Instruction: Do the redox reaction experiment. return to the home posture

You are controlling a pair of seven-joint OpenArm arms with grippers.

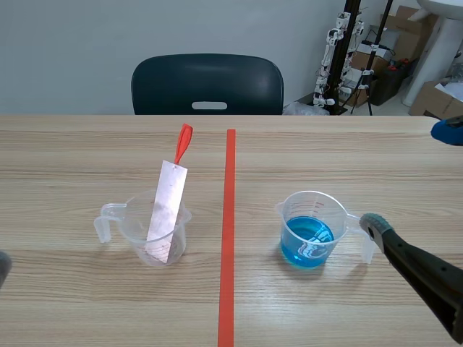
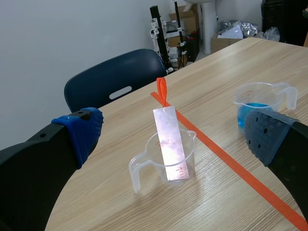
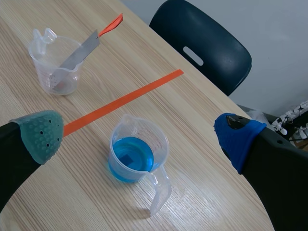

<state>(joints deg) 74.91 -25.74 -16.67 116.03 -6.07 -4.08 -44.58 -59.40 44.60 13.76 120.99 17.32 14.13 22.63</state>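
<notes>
Your left claw (image 2: 173, 132) is spread wide, a blue pad on one side and a grey-green dotted pad on the other, and it grips nothing. Ahead of it, between the two fingers as its wrist camera looks, stands the clear plastic measuring beaker with a side handle (image 2: 144, 173). A flat silvery metal strip (image 2: 169, 147) rests in this beaker, its lower end at the bottom. The strip leans against the rim and rises well above it. A small orange-red tab (image 2: 161, 91) is fixed to the strip's upper end.

Your right claw (image 3: 138, 134) is equally wide open and empty, with a grey-green pad (image 3: 41, 132) on one finger and a blue pad (image 3: 236, 137) on the other. The second clear plastic beaker, holding blue liquid (image 3: 132, 161), sits on the table ahead of and between those fingers, touching neither. In the scene view the grey-green pad appears just beside this beaker's handle, which points toward the right arm.

Both beakers stand upright on the light wooden table (image 1: 72, 159), well apart. The long orange-red tape line (image 1: 228, 238) runs between them, with the strip beaker on your left of it and the blue one on your right. A dark chair (image 1: 207, 84) stands at the far edge of the table.
</notes>
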